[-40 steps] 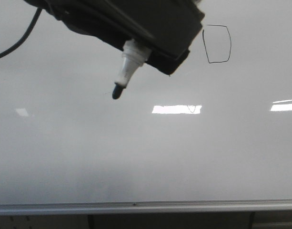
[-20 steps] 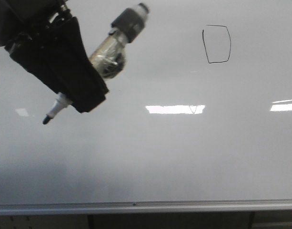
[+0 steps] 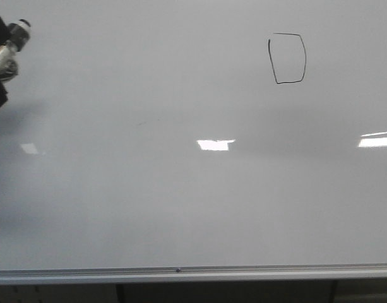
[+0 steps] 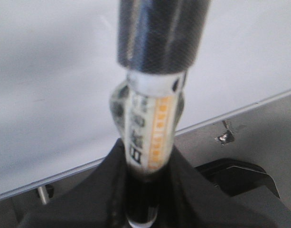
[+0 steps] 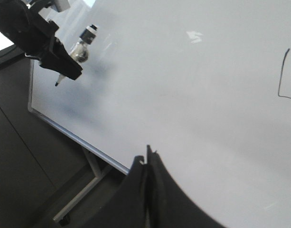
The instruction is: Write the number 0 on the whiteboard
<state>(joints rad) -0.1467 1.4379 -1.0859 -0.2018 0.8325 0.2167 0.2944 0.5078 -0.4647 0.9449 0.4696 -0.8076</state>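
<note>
Black marker line forms the 0 (image 3: 287,58), a closed boxy loop high on the whiteboard (image 3: 180,208), well right of the board's centre. Part of the 0 also shows in the right wrist view (image 5: 284,76). The left end effector (image 5: 55,57) is clamped on a marker (image 4: 150,137) and sits far from the 0, at the board's left edge. The right end effector (image 5: 146,164) has its fingers pressed together, holding nothing, above the board's silver rail (image 3: 180,273).
</note>
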